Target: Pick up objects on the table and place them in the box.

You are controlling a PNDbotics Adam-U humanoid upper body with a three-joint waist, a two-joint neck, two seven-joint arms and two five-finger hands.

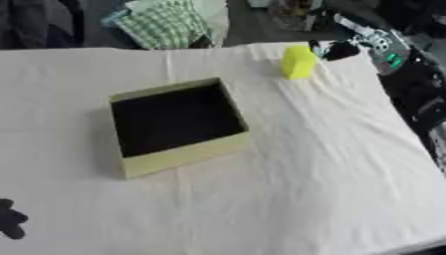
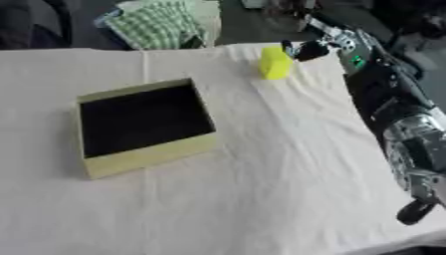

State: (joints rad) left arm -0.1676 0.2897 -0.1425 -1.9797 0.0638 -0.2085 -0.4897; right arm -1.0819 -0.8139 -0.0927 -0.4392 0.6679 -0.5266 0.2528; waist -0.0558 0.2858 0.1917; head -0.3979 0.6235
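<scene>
Block (image 1: 297, 62) stands behind-right of box (image 1: 178, 126) on table (image 1: 331, 189).

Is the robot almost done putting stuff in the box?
Not yet. The box looks dark and empty, so nothing seems put away. The right hand has reached out beside the yellow block at the table's far edge, but whether it grips it is unclear. The left hand rests at the lower left. Grabbing, carrying and dropping the block are still left.

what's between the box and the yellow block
Only bare white cloth lies between the box and the yellow block; both eye views show that.
</scene>
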